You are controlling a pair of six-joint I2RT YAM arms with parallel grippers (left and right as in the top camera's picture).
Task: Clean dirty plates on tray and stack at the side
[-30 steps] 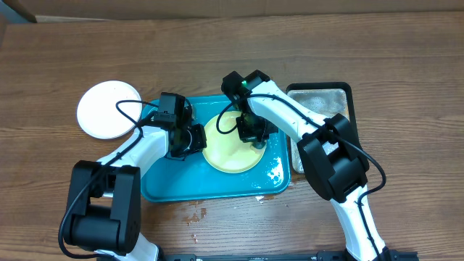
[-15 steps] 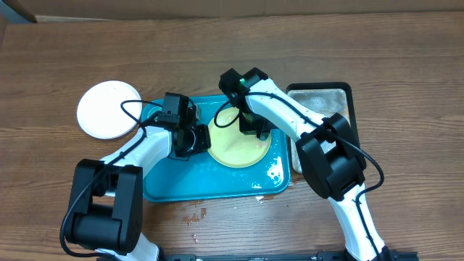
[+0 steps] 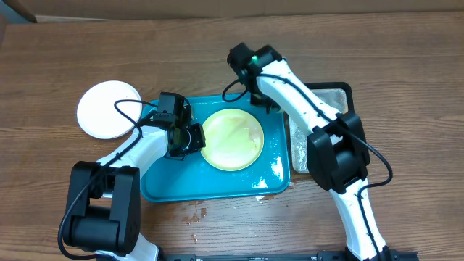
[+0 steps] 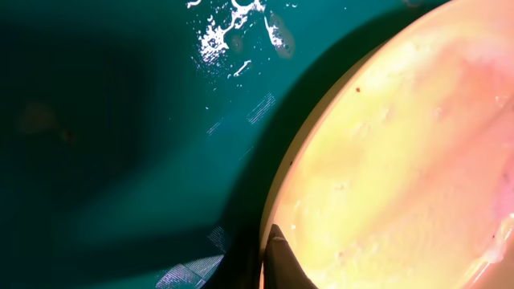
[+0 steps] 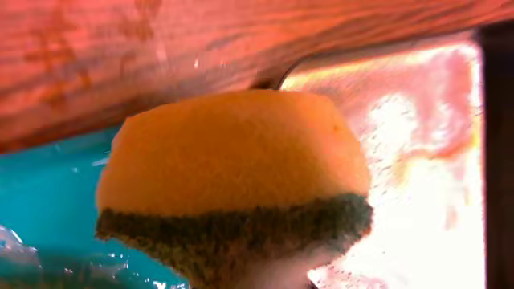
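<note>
The left claw [image 3: 187, 138] is clamped on the left rim of the pale yellow-green round plate [image 3: 232, 139]. In the left wrist view one dark fingertip [image 4: 281, 261] lies over the rim edge, pinning the plate. The right claw [image 3: 262, 101] is closed on a yellow sponge with a dark green scouring face [image 5: 233, 177]. It hangs clear of the plate, over the far right corner of the teal-blue rectangular plastic tray [image 3: 163, 185], just beside the black rectangular tray of foamy water [image 3: 341, 86].

With the sponge off the plate, the scrubbing of this plate looks paused or finished. The next move is likely either a dip of the sponge in the foamy water or the carry to the stack. The carry would ask the left claw to lift by its thin rim grip, clear the tray's raised edge and set the plate squarely on the white round plate [image 3: 109, 109], which lies on the wooden bench [image 3: 58, 58] just left of the tray. A wet rim may slip.

The yellow-green plate lies flat in the middle of the tray, glossy with a soapy film and a few tiny specks. No brown smear shows. Droplets and foam dot the tray's near right corner.
</note>
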